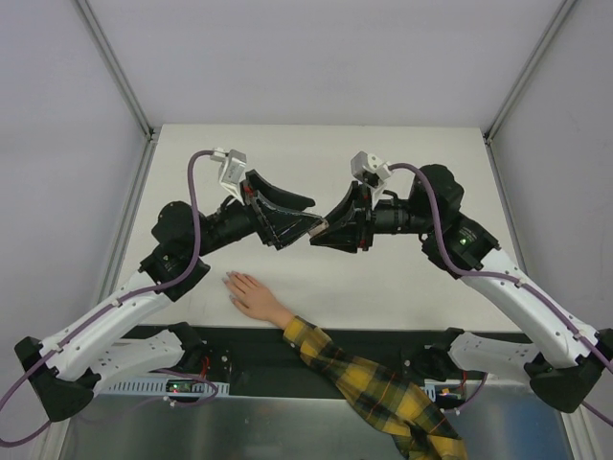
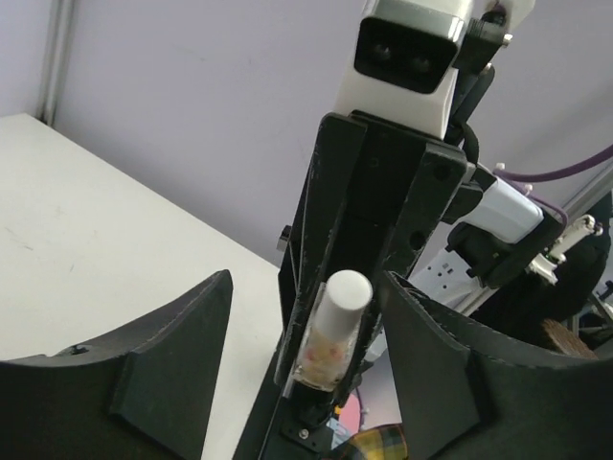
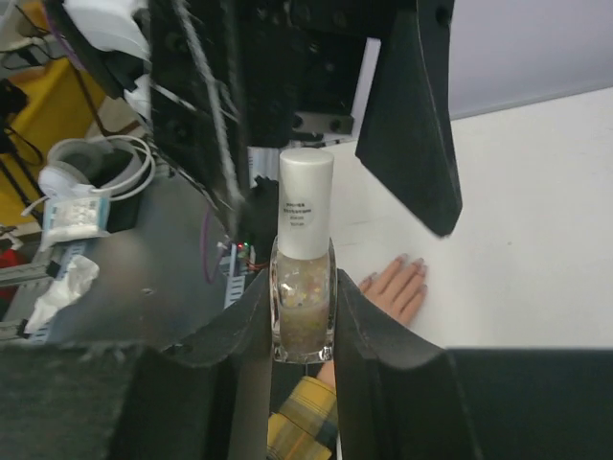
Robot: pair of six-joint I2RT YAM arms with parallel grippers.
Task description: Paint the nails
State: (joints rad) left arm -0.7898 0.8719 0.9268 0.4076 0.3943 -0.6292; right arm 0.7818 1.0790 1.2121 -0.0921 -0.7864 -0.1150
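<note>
A small glass bottle [image 3: 303,311] of glittery polish with a white cap [image 3: 306,201] stands upright, and my right gripper [image 3: 301,287] is shut on its glass body. My left gripper [image 2: 306,287] is open, with one finger on each side of the cap [image 2: 345,292] and neither touching it. In the top view both grippers meet above the middle of the table, the left gripper [image 1: 305,226] facing the right gripper [image 1: 324,230]. The mannequin hand [image 1: 253,295] lies flat near the front edge, below the grippers, in a yellow plaid sleeve [image 1: 374,383]. Its nails [image 3: 407,261] point away from the sleeve.
The white table [image 1: 412,153] is bounded by grey walls and metal frame posts [image 1: 115,67]. A black base strip [image 1: 239,350] with electronics runs along the near edge. Off the table in the right wrist view lie coiled white cable and cloths [image 3: 91,192].
</note>
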